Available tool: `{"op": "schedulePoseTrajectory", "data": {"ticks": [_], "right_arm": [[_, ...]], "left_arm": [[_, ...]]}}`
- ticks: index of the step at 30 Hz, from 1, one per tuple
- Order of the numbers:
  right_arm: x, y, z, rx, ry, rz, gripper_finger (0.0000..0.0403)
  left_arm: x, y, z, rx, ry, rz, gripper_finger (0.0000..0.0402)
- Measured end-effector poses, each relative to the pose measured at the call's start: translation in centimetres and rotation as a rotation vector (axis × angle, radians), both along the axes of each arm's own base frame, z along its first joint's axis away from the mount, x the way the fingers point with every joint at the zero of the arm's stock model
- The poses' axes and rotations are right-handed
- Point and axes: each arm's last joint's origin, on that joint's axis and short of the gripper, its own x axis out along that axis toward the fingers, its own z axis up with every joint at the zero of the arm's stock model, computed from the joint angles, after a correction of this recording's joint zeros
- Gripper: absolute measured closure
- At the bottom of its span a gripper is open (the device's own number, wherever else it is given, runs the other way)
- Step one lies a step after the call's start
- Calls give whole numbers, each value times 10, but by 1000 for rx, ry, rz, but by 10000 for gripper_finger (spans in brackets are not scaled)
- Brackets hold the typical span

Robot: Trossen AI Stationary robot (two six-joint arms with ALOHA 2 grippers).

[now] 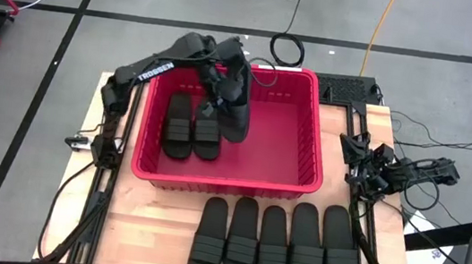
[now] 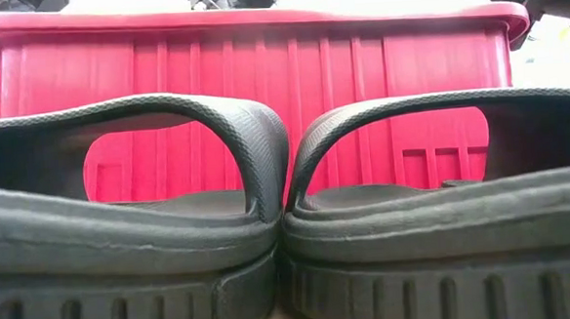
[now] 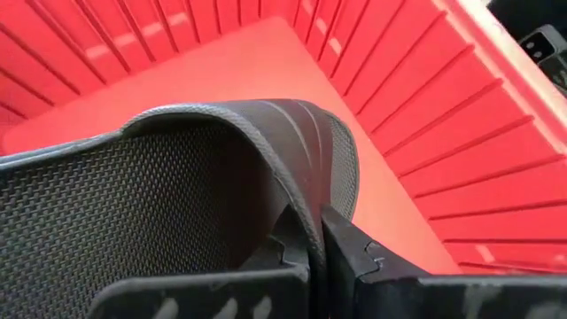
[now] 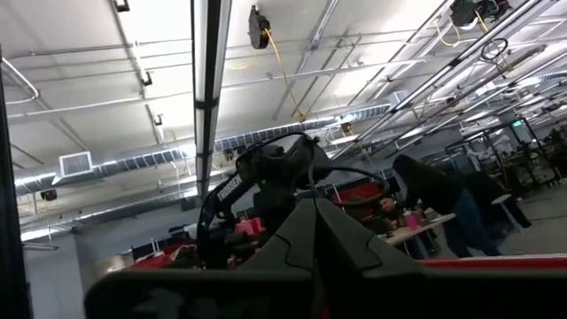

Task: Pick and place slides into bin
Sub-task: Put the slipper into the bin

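The red bin (image 1: 302, 181) stands mid-table; it also shows in the low view (image 2: 260, 53). Two black slides (image 1: 180, 125) (image 1: 208, 133) lie flat on its floor at the left. My left gripper (image 1: 222, 97) is above the bin, shut on a third slide (image 1: 238, 114); its own wrist view shows the gripper (image 3: 317, 235) and that slide (image 3: 177, 195). Several more slides (image 1: 274, 245) lie side by side on the table in front of the bin. My right gripper (image 1: 360, 165) is shut and empty at the table's right edge. My left gripper pinches the held slide by the edge of its ribbed strap (image 3: 306, 199), one finger (image 3: 288, 252) under the strap and the other finger (image 3: 354, 257) outside it. The slide hangs tilted over the bin's floor, beside the two lying slides. Whether its lower end touches the floor I cannot tell.
The bin's right half (image 1: 285, 134) has bare floor. Cables (image 1: 287, 48) lie beyond the table's far edge. The low view is filled by two slides (image 2: 130, 187) (image 2: 442, 171) close to the camera. People sit at tables in the room behind (image 4: 425, 190).
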Motion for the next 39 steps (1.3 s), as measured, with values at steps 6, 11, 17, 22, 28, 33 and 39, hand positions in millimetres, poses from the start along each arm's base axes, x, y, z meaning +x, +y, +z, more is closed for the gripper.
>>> {"op": "schedulePoseTrajectory", "data": {"ticks": [6, 11, 17, 22, 28, 33, 39], "right_arm": [[-1, 0, 1, -5, -5, -4, 403], [-1, 0, 1, -6, -6, -3, 403], [0, 0, 1, -6, -5, -3, 403], [0, 0, 1, -6, -4, -3, 403], [0, 0, 1, -7, -4, -3, 403], [0, 0, 1, -7, -4, -3, 403], [0, 0, 1, -6, -4, -4, 403]], "left_arm": [[19, 6, -24, -132, -38, -49, 401], [29, -4, -29, -181, -47, -92, 401], [39, -11, -49, -248, -65, -120, 401], [39, -8, -86, -305, 7, -82, 401], [35, -7, -121, -358, 56, -67, 401], [38, -4, -136, -372, 45, -10, 401], [39, -3, -146, -370, 35, 18, 401]]}}
